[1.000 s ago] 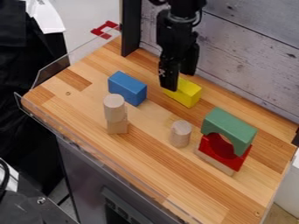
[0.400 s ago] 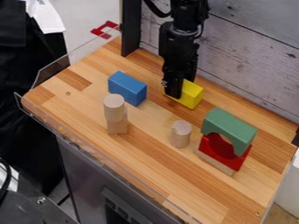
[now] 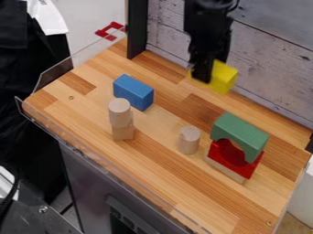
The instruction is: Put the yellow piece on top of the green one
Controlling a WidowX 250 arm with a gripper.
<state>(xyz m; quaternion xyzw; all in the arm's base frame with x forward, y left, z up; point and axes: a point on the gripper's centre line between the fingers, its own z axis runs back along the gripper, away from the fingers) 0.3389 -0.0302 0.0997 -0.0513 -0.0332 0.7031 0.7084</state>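
Observation:
Near the back wall, my gripper (image 3: 207,75) is shut on the yellow block (image 3: 223,77) and holds it above the wooden surface; the gripper covers the block's left part. The green arch (image 3: 240,133) lies to the right and nearer the front, on top of a red curved piece (image 3: 232,160). Beneath the red piece is a flat pale wood block (image 3: 224,168).
A blue block (image 3: 133,92) lies at the left. In front of it a pale cylinder (image 3: 120,112) stands on a small wood block (image 3: 123,132). Another pale cylinder (image 3: 189,140) stands left of the green and red stack. A plank wall (image 3: 269,68) bounds the back.
The gripper closed on the yellow block, then lifted it off the surface and moved it up and to the right. The other blocks have stayed put.

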